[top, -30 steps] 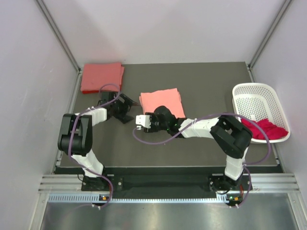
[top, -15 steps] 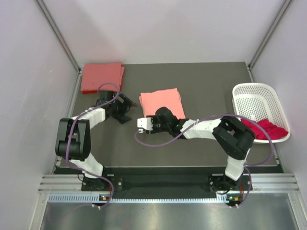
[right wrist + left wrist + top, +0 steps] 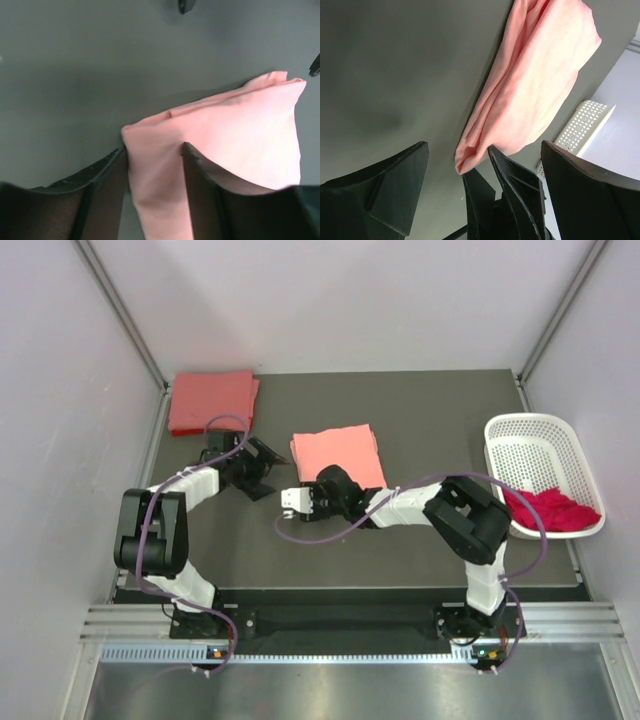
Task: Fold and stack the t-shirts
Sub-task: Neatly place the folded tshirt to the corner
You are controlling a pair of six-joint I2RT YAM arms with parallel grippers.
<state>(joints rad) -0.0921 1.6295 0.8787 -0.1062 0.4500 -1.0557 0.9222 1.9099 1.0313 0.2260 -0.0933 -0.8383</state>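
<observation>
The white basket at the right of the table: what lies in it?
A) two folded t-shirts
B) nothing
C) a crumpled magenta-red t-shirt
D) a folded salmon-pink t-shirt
C: a magenta-red t-shirt lies bunched up, not folded, in the near end of the white basket.

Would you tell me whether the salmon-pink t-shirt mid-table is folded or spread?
Folded: the salmon-pink t-shirt lies as a compact rectangle, with layered edges showing at its corner.

Dark grey table (image 3: pixel 430 410) enclosed by 3 pale lilac walls (image 3: pixel 340 300), evenly lit.
</observation>
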